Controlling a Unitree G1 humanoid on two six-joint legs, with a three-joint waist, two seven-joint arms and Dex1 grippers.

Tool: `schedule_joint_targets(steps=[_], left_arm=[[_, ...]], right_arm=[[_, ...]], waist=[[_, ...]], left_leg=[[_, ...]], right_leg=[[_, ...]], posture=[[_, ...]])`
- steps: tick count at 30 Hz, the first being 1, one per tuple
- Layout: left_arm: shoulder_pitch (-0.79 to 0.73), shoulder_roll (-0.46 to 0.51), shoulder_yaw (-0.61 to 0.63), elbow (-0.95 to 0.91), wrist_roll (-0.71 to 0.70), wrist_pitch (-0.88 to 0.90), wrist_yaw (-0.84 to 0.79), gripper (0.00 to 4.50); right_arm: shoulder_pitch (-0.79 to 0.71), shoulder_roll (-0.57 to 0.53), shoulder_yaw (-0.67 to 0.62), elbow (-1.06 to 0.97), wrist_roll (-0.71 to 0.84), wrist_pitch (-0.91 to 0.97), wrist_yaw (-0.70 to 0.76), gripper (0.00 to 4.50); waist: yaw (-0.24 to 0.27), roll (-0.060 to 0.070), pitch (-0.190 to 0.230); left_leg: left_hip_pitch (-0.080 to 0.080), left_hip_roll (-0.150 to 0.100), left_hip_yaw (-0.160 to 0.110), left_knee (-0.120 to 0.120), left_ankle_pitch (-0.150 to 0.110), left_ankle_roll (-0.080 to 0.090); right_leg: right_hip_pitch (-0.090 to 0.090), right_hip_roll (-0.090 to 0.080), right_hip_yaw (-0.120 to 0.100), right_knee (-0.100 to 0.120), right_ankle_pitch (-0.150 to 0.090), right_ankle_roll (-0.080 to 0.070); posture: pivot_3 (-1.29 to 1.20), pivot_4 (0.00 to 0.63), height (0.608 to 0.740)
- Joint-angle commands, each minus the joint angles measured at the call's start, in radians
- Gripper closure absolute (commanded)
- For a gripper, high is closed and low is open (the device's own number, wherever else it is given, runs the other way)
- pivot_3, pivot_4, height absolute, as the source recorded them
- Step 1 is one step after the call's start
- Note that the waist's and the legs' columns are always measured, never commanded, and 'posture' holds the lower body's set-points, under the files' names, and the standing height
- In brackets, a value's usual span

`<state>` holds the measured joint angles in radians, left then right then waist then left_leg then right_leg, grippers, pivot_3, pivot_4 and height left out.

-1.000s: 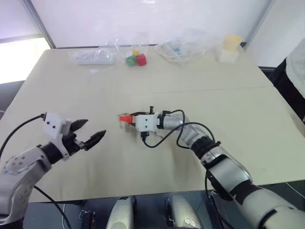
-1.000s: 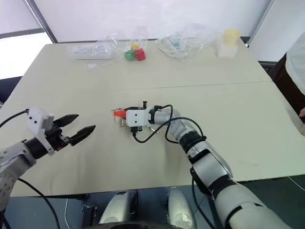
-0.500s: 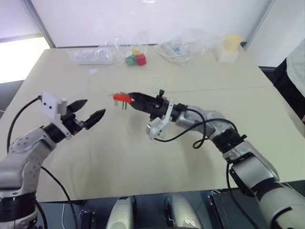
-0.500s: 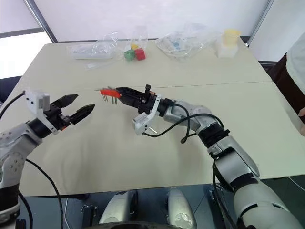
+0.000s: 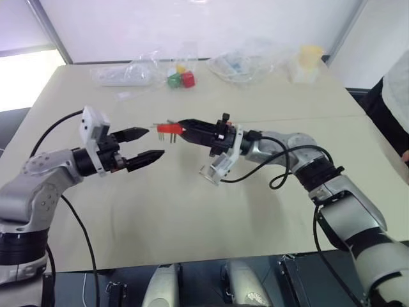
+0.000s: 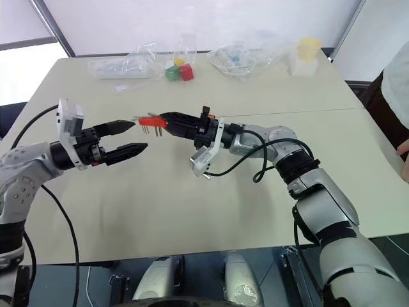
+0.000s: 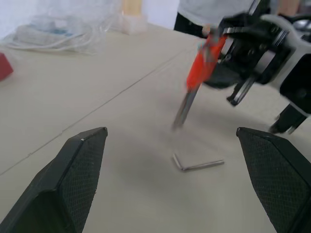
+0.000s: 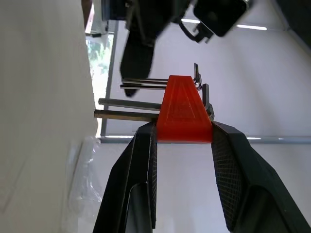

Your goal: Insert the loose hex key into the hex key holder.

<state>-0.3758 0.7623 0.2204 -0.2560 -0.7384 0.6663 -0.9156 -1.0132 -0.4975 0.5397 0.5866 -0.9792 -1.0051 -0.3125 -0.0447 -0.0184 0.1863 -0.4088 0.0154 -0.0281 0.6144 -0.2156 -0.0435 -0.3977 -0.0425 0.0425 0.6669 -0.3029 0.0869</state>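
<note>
My right gripper point(image 5: 181, 127) is shut on the hex key holder point(image 5: 169, 128), an orange-red block held up above the table, with short grey keys hanging from it. In the right wrist view the holder point(image 8: 183, 109) sits clamped between both black fingers. The left gripper point(image 5: 156, 142) is open, level with the holder and just to its left, its tips close to the block without touching it. The loose hex key point(image 7: 197, 165), a thin L-shaped grey rod, lies flat on the table under the raised holder point(image 7: 203, 63), between the spread fingers in the left wrist view.
Red and green cubes point(image 5: 182, 79) and clear plastic bags point(image 5: 246, 61) lie along the far edge of the beige table point(image 5: 192, 211). A yellow cup point(image 5: 311, 57) stands at the far right. A person point(image 5: 396, 96) is at the right edge.
The right gripper lifted the holder off the table and rolled its wrist, and is still moving. The left gripper rose and moved right, closing in on the holder.
</note>
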Motion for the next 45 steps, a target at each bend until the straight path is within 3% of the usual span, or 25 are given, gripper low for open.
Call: schedule_joint_targets(steps=[1,30,34,45], left_arm=[[-0.037,-0.007,0.021,-0.038,-0.036,0.010,0.017,0.00],[-0.031,-0.010,0.007,-0.075,-0.066,0.043,0.048,0.00],[-0.038,-0.011,0.000,-0.074,-0.065,0.047,0.050,1.29],[-0.043,-0.015,-0.020,-0.077,-0.065,0.053,0.049,1.29]], right_arm=[[-0.028,0.000,-0.008,-0.001,0.018,-0.008,0.008,3.50],[-0.007,-0.005,-0.031,-0.022,0.101,-0.044,0.139,3.50],[-0.008,-0.003,-0.033,-0.026,0.108,-0.042,0.148,3.50],[-0.006,-0.005,-0.042,-0.036,0.138,-0.043,0.180,3.50]], waist=[[0.001,0.000,0.000],[0.000,0.000,0.000],[0.000,0.000,0.000],[0.000,0.000,0.000]], left_leg=[[0.000,0.000,0.000,0.000,0.000,0.000],[0.000,0.000,0.000,0.001,0.000,0.000],[0.000,0.000,0.000,0.001,0.000,0.000],[0.000,0.000,0.000,0.001,0.000,0.000]], right_leg=[[0.000,0.000,0.000,0.000,0.000,0.000],[0.000,0.000,0.000,0.001,0.000,0.000],[0.000,0.000,0.000,0.001,0.000,0.000],[0.000,0.000,0.000,0.001,0.000,0.000]], posture=[[0.00,0.150,0.740],[0.00,0.150,0.740],[0.00,0.150,0.740],[0.00,0.150,0.740]])
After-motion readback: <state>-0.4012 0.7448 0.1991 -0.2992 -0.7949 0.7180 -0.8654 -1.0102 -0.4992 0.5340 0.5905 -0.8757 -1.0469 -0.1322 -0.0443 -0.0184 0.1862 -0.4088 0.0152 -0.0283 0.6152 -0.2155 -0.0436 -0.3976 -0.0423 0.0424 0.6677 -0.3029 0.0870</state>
